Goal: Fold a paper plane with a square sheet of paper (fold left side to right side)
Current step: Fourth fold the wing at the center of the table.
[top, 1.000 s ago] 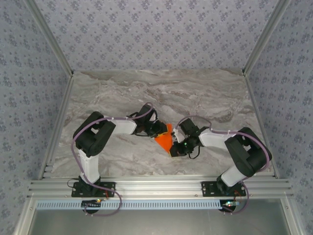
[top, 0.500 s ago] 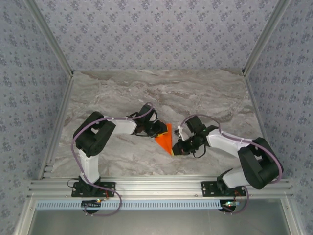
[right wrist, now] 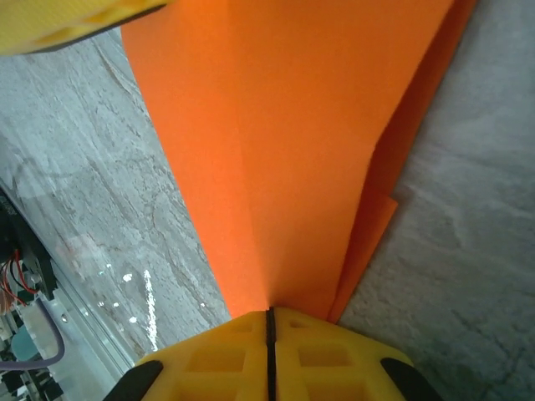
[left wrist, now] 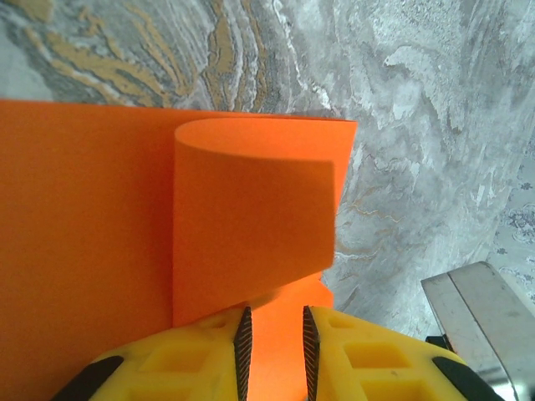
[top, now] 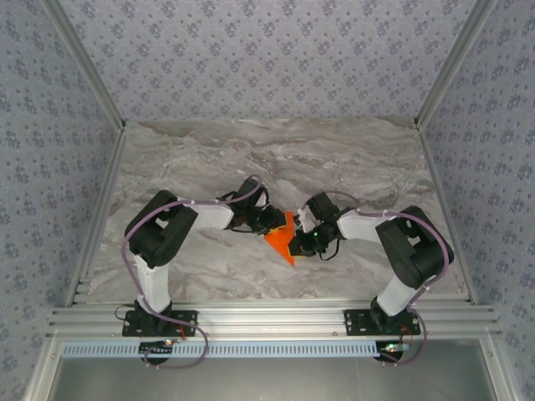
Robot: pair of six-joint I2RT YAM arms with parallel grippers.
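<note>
Right gripper: jaws pressed together to a hairline, pinching the edge of the orange-red paper sheet where its folded layers run together.
Left gripper: jaws a narrow gap apart, with orange showing in the gap. I cannot tell if they pinch anything.
Paper at the right gripper: it fans up and away from the fingertips, with a crease running from them and a second layer peeking out on the right.
Paper at the left gripper: just ahead of the fingertips, one flap curls up and over the flat layer beneath.
Paper on the table: the sheet lies between the right gripper and the left gripper on the grey marbled tabletop, with its point toward the near edge.
Change, right arm: its elbow has swung back inward after reaching out to the right, and the gripper now sits a little nearer the left one.
Change, left arm and paper: both remain where they were a second ago.
</note>
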